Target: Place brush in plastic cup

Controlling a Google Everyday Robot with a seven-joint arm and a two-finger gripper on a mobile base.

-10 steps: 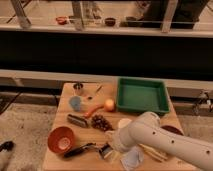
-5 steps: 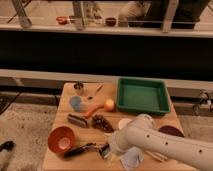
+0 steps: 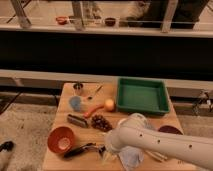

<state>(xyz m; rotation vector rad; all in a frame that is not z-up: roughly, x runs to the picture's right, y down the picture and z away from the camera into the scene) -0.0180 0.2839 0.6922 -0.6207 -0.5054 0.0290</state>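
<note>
The brush (image 3: 80, 149) lies on the wooden table (image 3: 65, 95) near its front edge. Its slim black handle points left, and its head end is tucked under my arm. The plastic cup (image 3: 75, 103), pale blue, stands upright at the left of the table, behind the brush. My white arm comes in from the lower right. My gripper (image 3: 106, 149) hangs at its tip, right over the brush's head end. The arm mostly hides it, and it stands open. The brush rests on the table, not lifted.
A red bowl (image 3: 61, 139) sits just left of the brush and a dark block (image 3: 77, 120) behind it. Grapes (image 3: 101, 122), a carrot (image 3: 92, 110) and an orange (image 3: 109, 104) fill the middle. A green tray (image 3: 142, 96) is at the back right and a small metal cup (image 3: 78, 88) at the back left.
My arm's tip has dropped forward and left, to above the brush's head end. The brush and the other objects have stayed in place.
</note>
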